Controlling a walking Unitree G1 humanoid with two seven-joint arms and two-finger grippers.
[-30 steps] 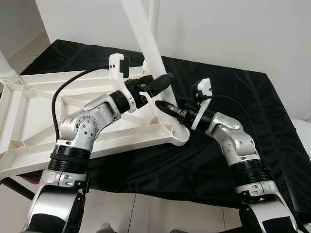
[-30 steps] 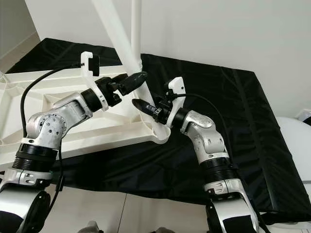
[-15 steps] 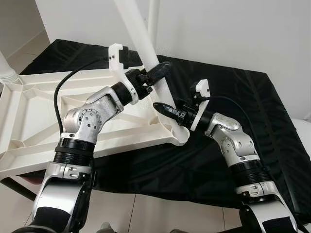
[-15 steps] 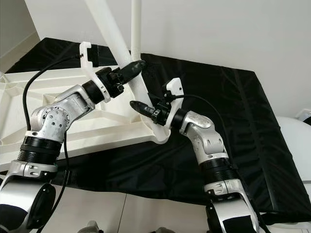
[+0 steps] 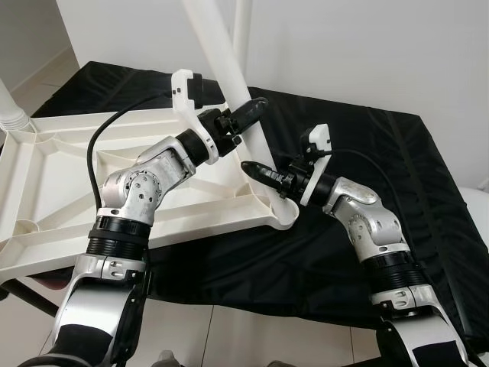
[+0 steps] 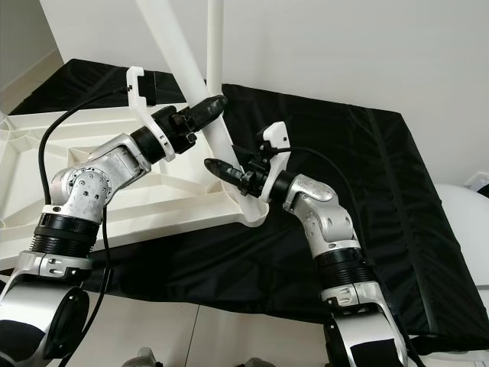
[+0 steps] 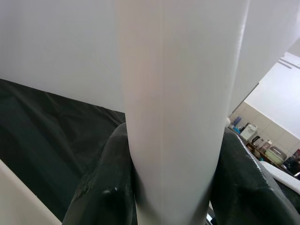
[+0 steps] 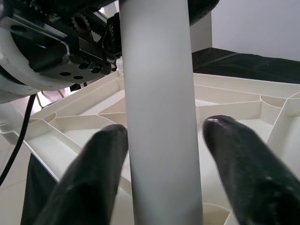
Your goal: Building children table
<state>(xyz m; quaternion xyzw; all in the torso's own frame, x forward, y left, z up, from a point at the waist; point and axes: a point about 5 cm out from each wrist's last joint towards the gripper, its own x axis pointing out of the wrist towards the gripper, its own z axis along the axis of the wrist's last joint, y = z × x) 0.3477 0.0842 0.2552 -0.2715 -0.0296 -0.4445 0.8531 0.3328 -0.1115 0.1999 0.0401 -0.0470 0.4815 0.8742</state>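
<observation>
White legs: three (image 5: 221, 53) | left tool (image 5: 246, 116) clamps one | right tool (image 5: 256, 170) spread around it

A white plastic tabletop (image 6: 92, 195) lies upside down, ribbed underside up, on a surface draped in black cloth (image 6: 359, 153). Its near corner socket (image 6: 256, 212) overhangs the cloth. A white table leg (image 6: 183, 65) rises out of this corner, tilted towards the robot's left and running out of the top of the frame. A second white leg (image 6: 215, 38) stands upright behind it. The left tool (image 6: 205, 111) reaches across the tabletop, its black fingers clamped on the tilted leg partway up. The right tool (image 6: 221, 167) points at the same leg lower down, just above the socket; its fingers are open around the leg, but whether they touch it cannot be told. A white wall (image 6: 344, 46) stands behind.
</observation>
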